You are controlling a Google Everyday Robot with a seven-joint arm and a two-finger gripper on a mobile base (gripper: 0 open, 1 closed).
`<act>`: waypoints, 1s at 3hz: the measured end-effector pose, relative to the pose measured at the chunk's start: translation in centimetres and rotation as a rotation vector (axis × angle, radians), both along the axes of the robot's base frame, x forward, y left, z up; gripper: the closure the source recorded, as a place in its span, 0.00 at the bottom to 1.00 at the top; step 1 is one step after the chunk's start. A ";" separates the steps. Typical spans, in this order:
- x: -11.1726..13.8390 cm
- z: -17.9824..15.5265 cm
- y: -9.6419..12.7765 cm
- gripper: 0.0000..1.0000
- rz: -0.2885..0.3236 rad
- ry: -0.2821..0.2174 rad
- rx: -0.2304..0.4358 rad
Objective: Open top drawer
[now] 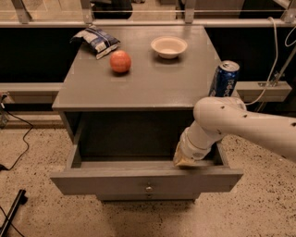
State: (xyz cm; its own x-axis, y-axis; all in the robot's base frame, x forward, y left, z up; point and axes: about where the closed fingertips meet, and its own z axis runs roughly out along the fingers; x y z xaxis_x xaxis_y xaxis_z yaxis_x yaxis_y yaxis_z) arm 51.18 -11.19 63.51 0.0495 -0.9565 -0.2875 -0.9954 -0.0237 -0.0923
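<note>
A grey wooden cabinet (152, 88) fills the middle of the frame, standing on a speckled beige terrazzo floor (41, 208). On its flat top, toward the upper left, lies a crumpled blue-and-white snack bag (96, 39). Just below and to the right of the bag sits a round orange-red fruit (120, 61). A shallow cream-coloured bowl (169, 46) rests upright at the upper centre, well apart from the fruit. A blue drink can (224, 78) stands at the top's right edge. Behind the cabinet run a dark recess and a pale ledge with metal posts (86, 10) along the top of the frame. A thin black cable (18, 143) trails across the floor at the left, and a white cable (270, 60) hangs at the upper right.

The top drawer (115, 183) stands open at the lower centre, its wide grey front toward the bottom of the frame with a small round metal knob (148, 188) at its middle, and its deep box dark inside. A narrower grey drawer front (138, 197) shows just beneath it.

The white robot arm (245, 122) enters from the right edge and bends down and leftward into the drawer. The gripper (185, 161) sits low inside the drawer's right half, against the inner side of the front panel. Whether it is spread or pressed together cannot be told.
</note>
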 end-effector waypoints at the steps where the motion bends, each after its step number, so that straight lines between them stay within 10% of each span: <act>1: -1.6 -0.6 -0.5 1.00 0.032 0.067 0.002; 3: -10.1 2.8 -3.4 1.00 0.156 0.326 0.051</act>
State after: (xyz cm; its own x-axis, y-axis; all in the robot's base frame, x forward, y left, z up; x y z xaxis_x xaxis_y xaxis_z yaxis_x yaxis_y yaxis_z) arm 41.12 -14.58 66.35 0.0919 -0.9286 -0.3595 -0.9575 -0.1815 0.2241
